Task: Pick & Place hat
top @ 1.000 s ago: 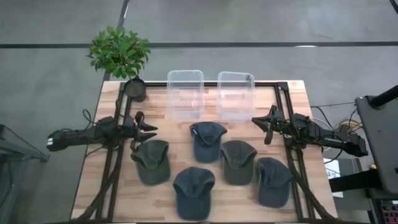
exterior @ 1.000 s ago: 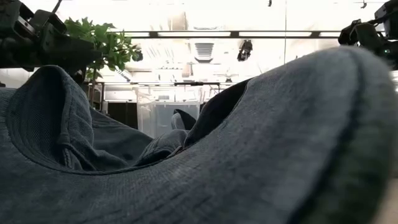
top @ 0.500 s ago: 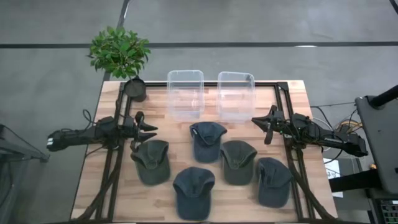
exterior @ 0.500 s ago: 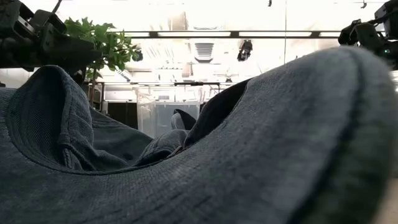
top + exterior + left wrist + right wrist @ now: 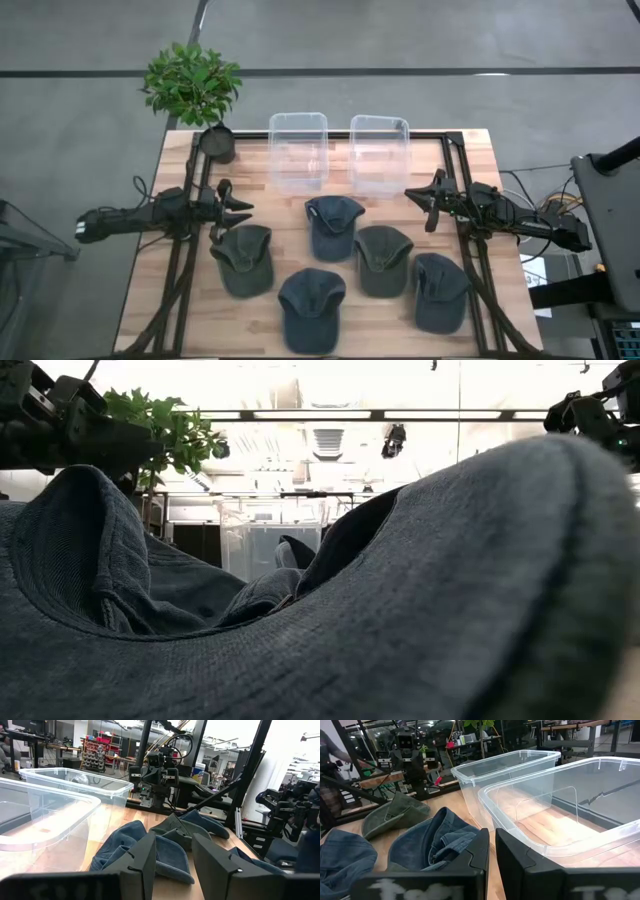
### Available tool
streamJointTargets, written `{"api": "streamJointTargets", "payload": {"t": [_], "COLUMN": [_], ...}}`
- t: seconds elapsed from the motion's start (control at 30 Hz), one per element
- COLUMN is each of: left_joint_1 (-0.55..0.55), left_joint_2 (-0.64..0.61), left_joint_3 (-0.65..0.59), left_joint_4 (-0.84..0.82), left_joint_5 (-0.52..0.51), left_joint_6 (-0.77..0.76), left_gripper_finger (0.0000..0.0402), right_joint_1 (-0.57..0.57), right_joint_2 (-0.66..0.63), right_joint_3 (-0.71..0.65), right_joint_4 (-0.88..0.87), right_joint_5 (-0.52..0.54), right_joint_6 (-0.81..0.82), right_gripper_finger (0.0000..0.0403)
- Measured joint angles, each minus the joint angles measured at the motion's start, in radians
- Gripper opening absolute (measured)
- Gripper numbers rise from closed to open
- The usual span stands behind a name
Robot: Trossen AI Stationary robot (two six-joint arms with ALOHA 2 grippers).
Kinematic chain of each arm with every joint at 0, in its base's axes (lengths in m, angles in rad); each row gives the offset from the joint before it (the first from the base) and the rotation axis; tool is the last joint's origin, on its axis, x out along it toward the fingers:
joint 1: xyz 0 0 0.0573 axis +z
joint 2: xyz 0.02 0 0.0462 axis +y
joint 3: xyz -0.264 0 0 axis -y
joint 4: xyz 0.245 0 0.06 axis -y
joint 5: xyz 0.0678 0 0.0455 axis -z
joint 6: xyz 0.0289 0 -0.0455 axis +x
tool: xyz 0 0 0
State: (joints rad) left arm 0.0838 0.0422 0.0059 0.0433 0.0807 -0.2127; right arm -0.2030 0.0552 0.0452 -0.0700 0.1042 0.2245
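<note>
Several dark caps lie crown-up on the wooden table: a green one, a blue one, a grey-green one, and two blue ones. My left gripper hovers open above the table's left side, just beyond the green cap, and touches nothing. Its wrist view looks across the middle blue cap. My right gripper hovers shut on the right side, beside the right bin. Its wrist view faces the blue cap. A cap fills the low view.
Two clear plastic bins stand side by side at the far edge. A potted plant stands at the far left corner. Dark frame rails run along both sides of the table. Bare wood shows between the caps and the bins.
</note>
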Motion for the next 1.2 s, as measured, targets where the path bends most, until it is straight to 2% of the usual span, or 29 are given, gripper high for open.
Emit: {"api": "streamJointTargets", "payload": {"t": [0.4, 0.6, 0.73, 0.87, 0.97, 1.07, 1.2], "left_joint_1": [0.0, 0.0, 0.0, 0.001, 0.001, 0.001, 0.001], "left_joint_2": [0.0, 0.0, 0.0, 0.0, 0.0, 0.0, 0.0], "left_joint_3": [0.0, 0.0, 0.0, 0.0, 0.0, 0.0, 0.0], "left_joint_4": [0.0, 0.0, 0.0, 0.0, 0.0, 0.0, 0.001], "left_joint_5": [0.0, 0.0, 0.0, -0.029, -0.045, -0.046, -0.047], "left_joint_6": [0.0, 0.0, 0.0, 0.068, 0.083, 0.059, 0.049], "left_gripper_finger": [0.0119, 0.0119, 0.0119, 0.0119, 0.0119, 0.0119, 0.0119], "right_joint_1": [0.0, 0.0, 0.0, 0.0, 0.008, 0.037, 0.101], "right_joint_2": [0.0, 0.0, 0.0, 0.0, 0.0, 0.0, 0.012], "right_joint_3": [0.0, 0.0, 0.0, 0.0, 0.0, 0.001, 0.084], "right_joint_4": [0.001, 0.0, 0.014, 0.145, 0.367, 0.547, 0.494], "right_joint_5": [-0.001, -0.001, -0.005, -0.074, -0.159, -0.19, -0.187], "right_joint_6": [0.025, 0.149, 0.298, 0.391, 0.41, 0.424, 0.423], "right_gripper_finger": [0.0029, 0.0029, 0.0029, 0.0029, 0.0029, 0.0029, 0.0028]}}
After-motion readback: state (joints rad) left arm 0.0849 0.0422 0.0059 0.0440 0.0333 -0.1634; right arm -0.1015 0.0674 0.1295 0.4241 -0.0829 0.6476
